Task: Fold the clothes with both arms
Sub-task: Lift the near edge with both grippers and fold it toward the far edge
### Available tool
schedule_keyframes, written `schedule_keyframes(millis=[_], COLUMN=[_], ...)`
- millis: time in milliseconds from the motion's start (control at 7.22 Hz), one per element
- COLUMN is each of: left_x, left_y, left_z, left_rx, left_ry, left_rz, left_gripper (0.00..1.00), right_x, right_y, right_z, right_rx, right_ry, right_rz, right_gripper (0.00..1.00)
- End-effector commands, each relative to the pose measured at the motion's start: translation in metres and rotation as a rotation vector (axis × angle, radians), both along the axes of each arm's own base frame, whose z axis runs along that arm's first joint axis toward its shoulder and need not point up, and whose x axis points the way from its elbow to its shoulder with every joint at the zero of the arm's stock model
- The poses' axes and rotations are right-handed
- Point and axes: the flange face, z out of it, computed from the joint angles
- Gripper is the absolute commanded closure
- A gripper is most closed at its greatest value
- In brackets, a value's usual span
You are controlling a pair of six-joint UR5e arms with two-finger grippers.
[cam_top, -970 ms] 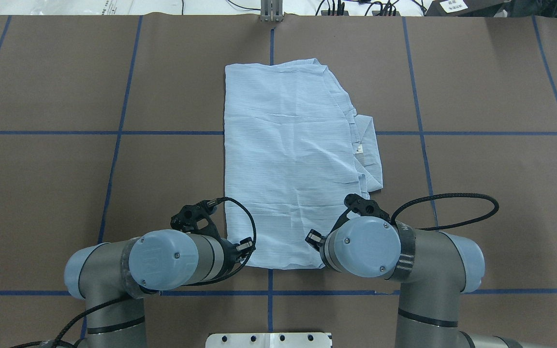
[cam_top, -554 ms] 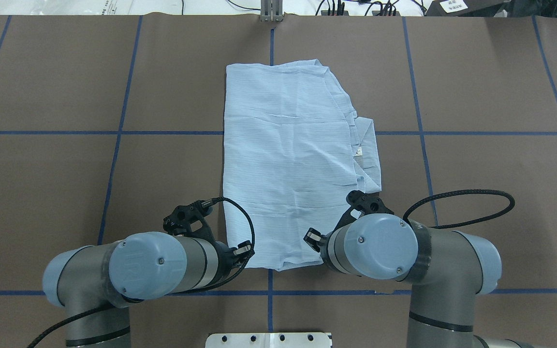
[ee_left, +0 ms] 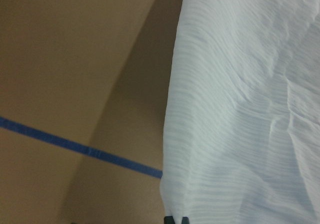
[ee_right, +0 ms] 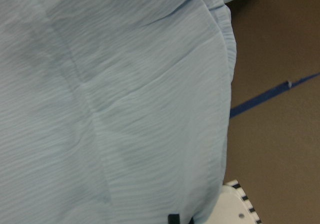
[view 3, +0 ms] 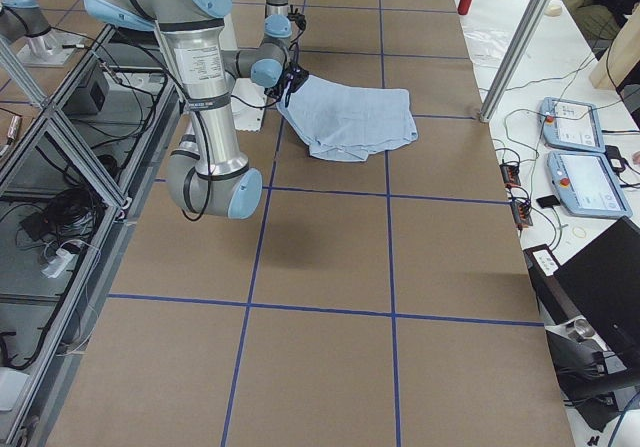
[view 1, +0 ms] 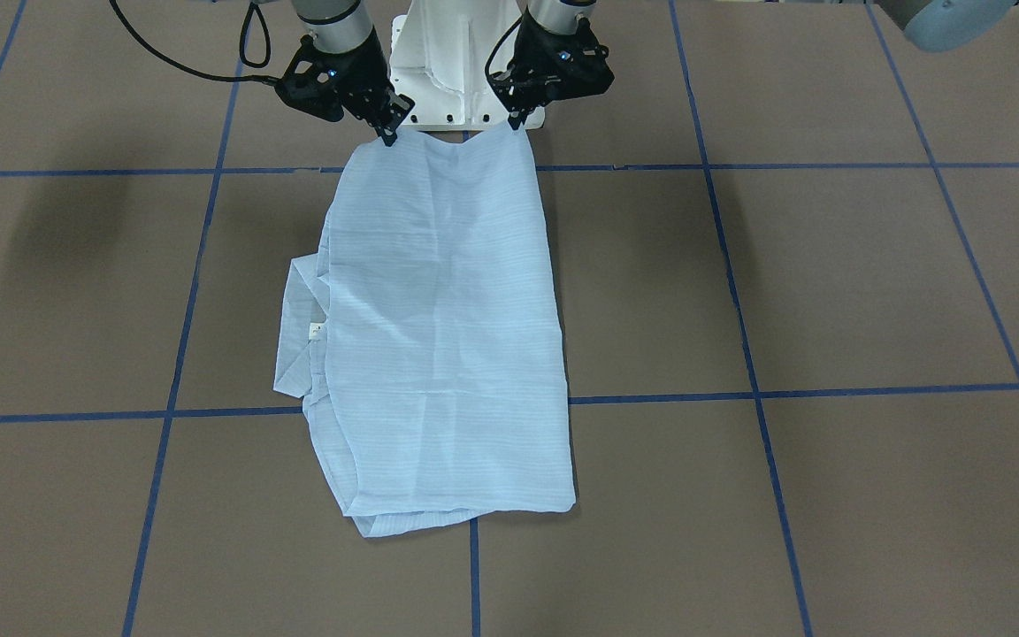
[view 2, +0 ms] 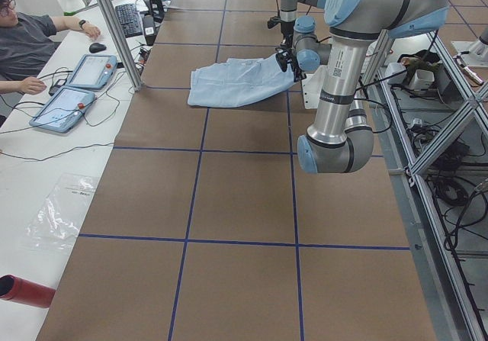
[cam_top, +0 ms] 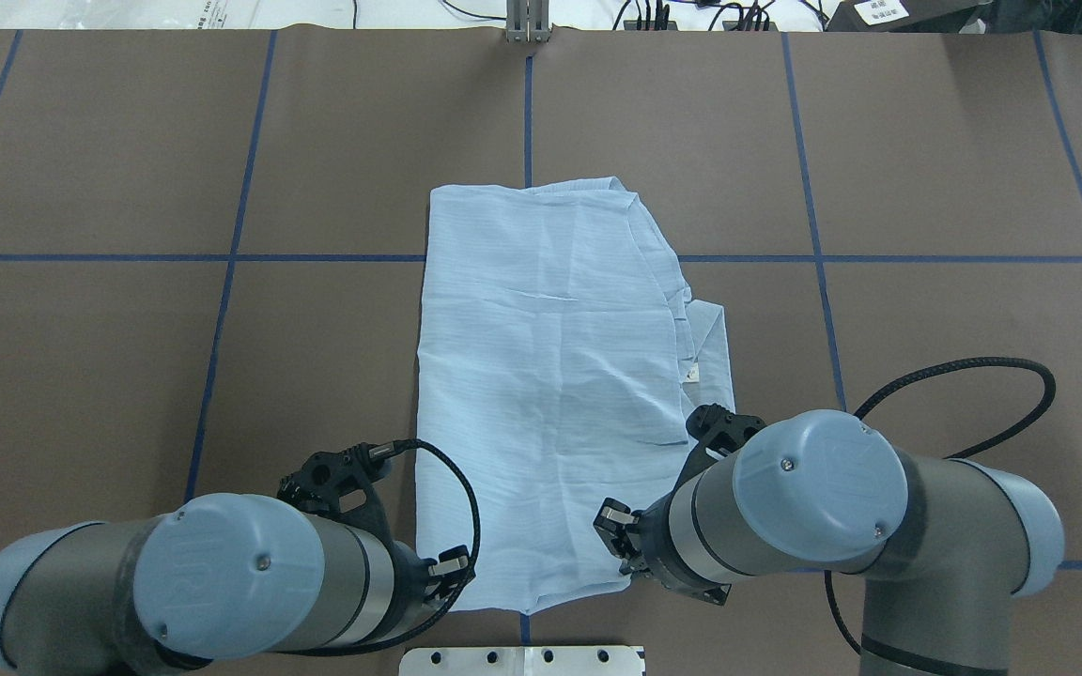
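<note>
A brown table [cam_top: 81,376] holds a pale blue shirt [cam_top: 550,376], folded lengthwise and stretching away from both grippers. The left arm [cam_top: 222,582] and right arm [cam_top: 823,498] crouch low, elbows outward. The left gripper [view 1: 515,122] and right gripper [view 1: 386,134] are each pinched closed on a near shirt corner, holding that edge raised.

Brown bench [cam_top: 128,141], blue tape grid [cam_top: 81,257]. White side bench [view 2: 30,173] along far edge: teach pendant [view 2: 91,72], 2nd pendant [view 2: 62,106] just beside, keyboard [view 2: 128,19], plastic bag [view 2: 65,211], red cylinder [view 2: 23,291]. Person [view 2: 23,40] seated there.
</note>
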Motion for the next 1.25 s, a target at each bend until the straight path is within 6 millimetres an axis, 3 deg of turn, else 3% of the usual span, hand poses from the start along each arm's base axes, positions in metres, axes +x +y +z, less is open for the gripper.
schedule_keyframes(millis=[0,139,277,416,693,1109], left_x=[-0.040,-0.040,-0.034,-0.041,-0.020,-0.004], left_y=[0.020,0.016,-0.005,-0.044,-0.106,-0.204], left_z=[-0.018,-0.020,-0.018,-0.022,-0.004,0.012], left_rx=[-0.025,-0.027,0.025,0.074,0.070,0.127], left_ry=[-0.015,-0.014,-0.021,-0.011,0.004,0.002], left_rz=[0.056,0.054,0.051,0.018,-0.036,-0.128], left_gripper=[1.00,1.00,1.00,1.00,1.00,1.00], right_x=[0.015,0.010,0.015,0.019,0.025,0.009], right_y=[0.013,-0.006,-0.036,-0.063,-0.103,-0.185], right_z=[-0.013,-0.005,-0.003,0.001,0.002,0.001], right_rx=[-0.046,-0.040,-0.032,0.009,0.079,0.169], right_ry=[-0.046,-0.022,-0.015,-0.008,-0.002,0.051], right_rz=[-0.082,-0.038,0.017,0.039,0.066,0.105], right_gripper=[1.00,1.00,1.00,1.00,1.00,1.00])
